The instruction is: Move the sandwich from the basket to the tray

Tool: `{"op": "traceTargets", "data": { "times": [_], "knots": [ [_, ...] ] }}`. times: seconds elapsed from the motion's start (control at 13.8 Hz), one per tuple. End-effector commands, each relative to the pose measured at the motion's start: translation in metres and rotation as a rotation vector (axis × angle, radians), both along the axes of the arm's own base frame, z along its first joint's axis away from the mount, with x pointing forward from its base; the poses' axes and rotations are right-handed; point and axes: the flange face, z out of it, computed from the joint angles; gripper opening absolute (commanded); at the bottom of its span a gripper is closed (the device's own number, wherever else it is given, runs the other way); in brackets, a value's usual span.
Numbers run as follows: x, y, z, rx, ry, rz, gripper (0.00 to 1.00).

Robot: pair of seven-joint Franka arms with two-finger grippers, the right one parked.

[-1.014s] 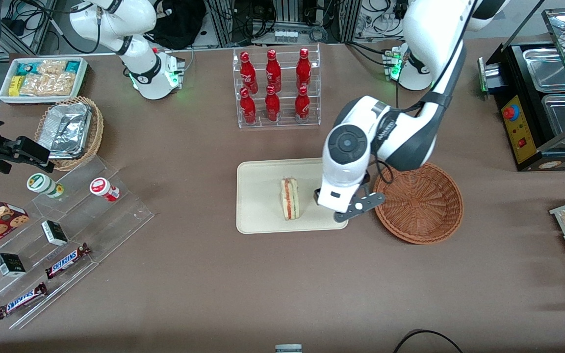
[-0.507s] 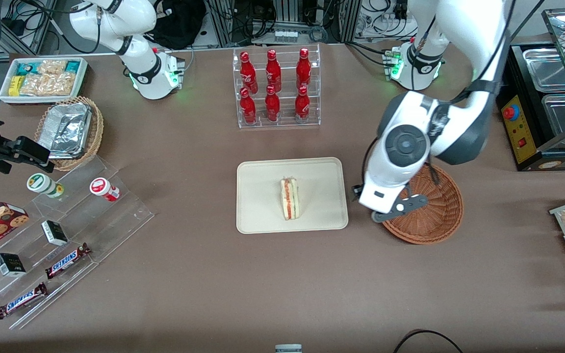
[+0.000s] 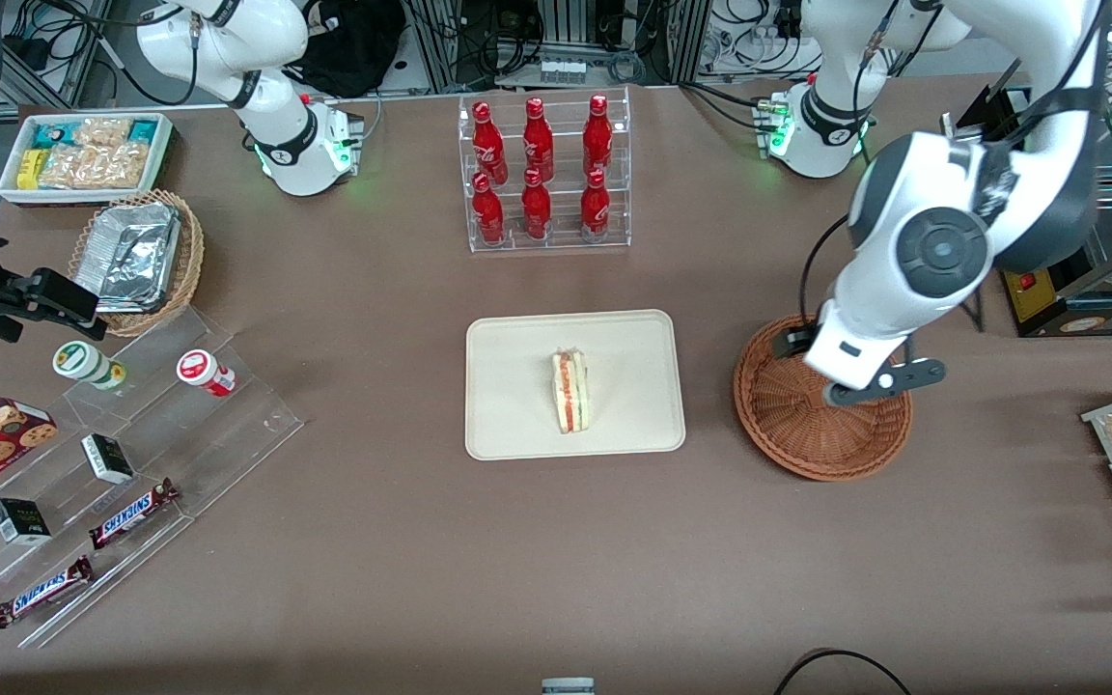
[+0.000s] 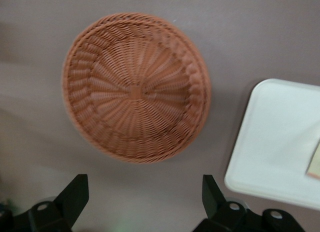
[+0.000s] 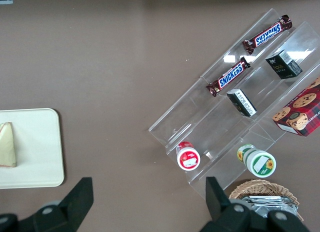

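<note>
Near the middle of the brown worktop, a cream tray (image 3: 517, 425) holds the sandwich (image 3: 571, 391), a pale wedge lying on its side with its striped filling facing up. Just beside the tray, toward the working arm's end of the worktop, sits the round wicker basket (image 3: 807, 444) with nothing in it. The gripper (image 4: 145, 199) hangs above the basket, its two fingers (image 4: 75, 194) spread wide and holding nothing.

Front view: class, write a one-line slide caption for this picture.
Sandwich lies on the tray; the open tool hovers above the empty basket beside it.
</note>
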Motion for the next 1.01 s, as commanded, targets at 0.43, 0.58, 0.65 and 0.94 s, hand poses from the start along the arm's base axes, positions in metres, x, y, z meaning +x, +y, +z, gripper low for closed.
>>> {"op": "traceTargets", "data": {
  "times": [0.43, 0.58, 0.65, 0.94],
  "knots": [
    [-0.034, 0.079, 0.065, -0.074, 0.095, -0.197, 1.0],
    [-0.042, 0.094, 0.082, -0.085, 0.099, -0.246, 1.0],
    [-0.045, 0.099, 0.093, -0.088, 0.095, -0.256, 1.0],
    [-0.046, 0.128, 0.128, -0.097, 0.073, -0.242, 1.0]
  ]
}}
